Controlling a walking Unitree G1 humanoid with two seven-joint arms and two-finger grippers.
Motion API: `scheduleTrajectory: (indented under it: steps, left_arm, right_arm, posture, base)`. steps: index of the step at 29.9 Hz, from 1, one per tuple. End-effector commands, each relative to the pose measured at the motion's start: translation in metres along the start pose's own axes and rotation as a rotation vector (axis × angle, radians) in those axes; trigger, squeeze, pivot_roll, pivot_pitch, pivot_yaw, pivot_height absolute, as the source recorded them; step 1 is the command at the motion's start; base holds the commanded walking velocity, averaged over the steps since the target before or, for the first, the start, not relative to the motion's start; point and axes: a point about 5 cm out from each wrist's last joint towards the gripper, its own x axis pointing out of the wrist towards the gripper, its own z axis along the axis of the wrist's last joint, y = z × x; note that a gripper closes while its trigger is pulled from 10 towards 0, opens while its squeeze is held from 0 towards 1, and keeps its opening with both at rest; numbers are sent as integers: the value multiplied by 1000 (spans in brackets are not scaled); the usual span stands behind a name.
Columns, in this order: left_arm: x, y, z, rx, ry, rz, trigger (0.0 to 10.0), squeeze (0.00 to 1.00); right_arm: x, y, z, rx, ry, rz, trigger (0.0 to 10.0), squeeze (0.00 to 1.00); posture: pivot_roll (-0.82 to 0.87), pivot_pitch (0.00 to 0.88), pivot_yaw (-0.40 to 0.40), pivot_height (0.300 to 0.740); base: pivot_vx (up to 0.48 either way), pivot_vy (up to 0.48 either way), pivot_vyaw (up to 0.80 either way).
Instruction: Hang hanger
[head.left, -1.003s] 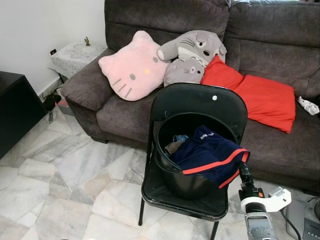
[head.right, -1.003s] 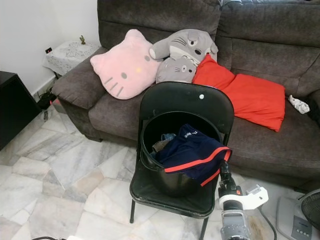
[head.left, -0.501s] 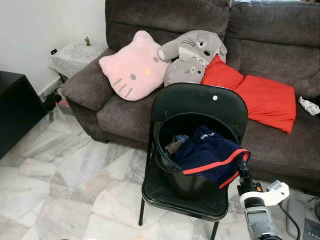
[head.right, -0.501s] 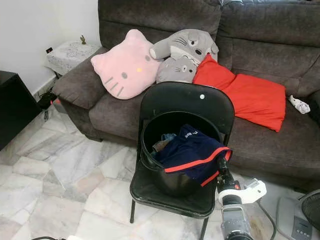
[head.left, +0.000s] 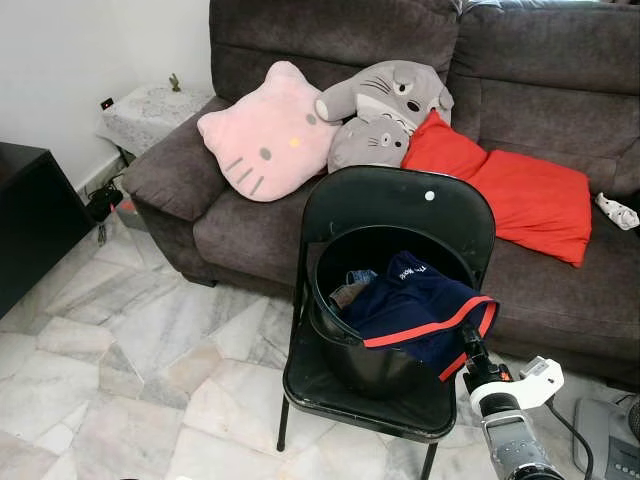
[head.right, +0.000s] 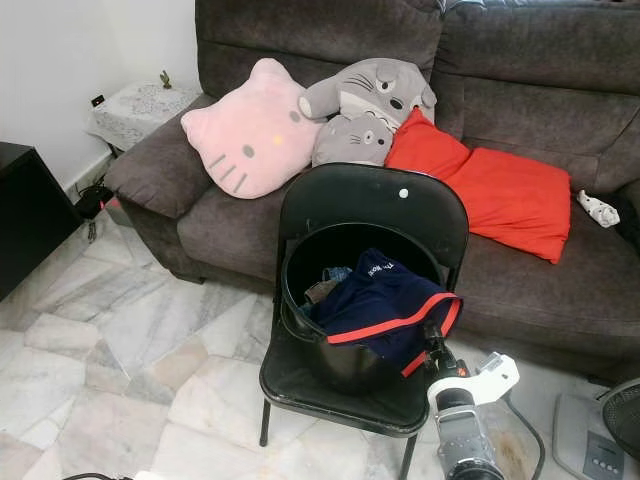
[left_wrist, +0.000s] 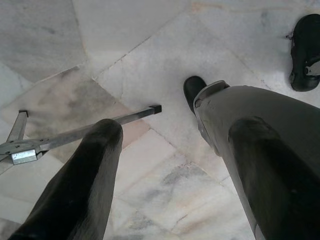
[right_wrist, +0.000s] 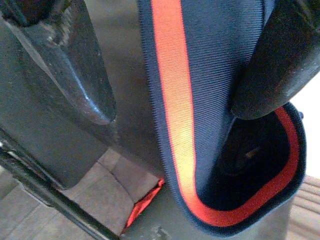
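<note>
Right gripper (head.left: 463, 345), at the lower right of the head views, reaches up to the hanging edge of a navy garment (head.left: 420, 305) with red trim. In the right wrist view its two black fingers (right_wrist: 272, 65) stand apart, one on each side of the drooping fold of navy cloth (right_wrist: 210, 100) and its orange-red stripe; the jaws are spread and not pressed onto the cloth. The white wrist housing (head.left: 525, 378) sits just below the fingers, above the silver forearm.

The garment drapes over the near right rim of a black bucket (head.left: 365, 365), which stands on the seat of a black folding chair (head.left: 400, 200). More crumpled clothes (head.left: 352, 285) lie inside the bucket. No hanger can be made out in any view.

Behind the chair stands a dark grey sofa (head.left: 560, 90) carrying a pink cat-face cushion (head.left: 265, 135), two grey plush toys (head.left: 385, 110) and a red cushion (head.left: 520, 190). A small side table with a lace cover (head.left: 150, 110) stands beside the sofa's arm, and a black cabinet (head.left: 30, 215) at the far left. The floor is pale marble tile (head.left: 150, 350).

Left gripper (left_wrist: 170, 170) hangs over the floor, fingers parted and holding nothing, above a metal bar (left_wrist: 85, 131) and the robot's own grey leg (left_wrist: 270, 120).
</note>
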Motion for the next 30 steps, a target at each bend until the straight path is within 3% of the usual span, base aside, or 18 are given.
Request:
scheduleTrajectory:
  steps: [1,14,15,16,17,18,30]
  left_arm:
    - [-2,4,-8,8,27,9,10000,0]
    - [-2,4,-8,7,27,5,10000,0]
    - [-2,4,-8,7,28,4,10000,0]
    - [-2,3,-8,6,29,1,10000,0]
    - [-2,3,-8,6,29,0,10000,0]
    - [-1,3,-8,7,30,-3,10000,0]
    - [-1,2,-8,7,33,-11,10000,0]
  right_arm:
    - [3,6,-3,-11,20,31,10000,0]
    - [4,8,-4,-6,21,44,10000,0]
    - [4,8,-4,-8,21,46,4706,0]
    - [5,8,-4,-8,20,47,2353,0]
    - [5,8,-4,-8,19,48,2353,0]
    - [5,9,-4,-7,18,51,0,0]
    - [2,8,-11,-5,29,62,0,0]
  posture:
    - [-44,107,60,740]
    - [-45,108,59,740]
    - [-45,108,59,740]
    - [-45,108,59,740]
    - [-45,108,59,740]
    - [-46,107,59,740]
    - [-50,108,57,740]
  base:
    - [0,0,0]
    - [0,0,0]
    - [0,0,0]
    - [0,0,0]
    - [0,0,0]
    - [0,0,0]
    - [0,0,0]
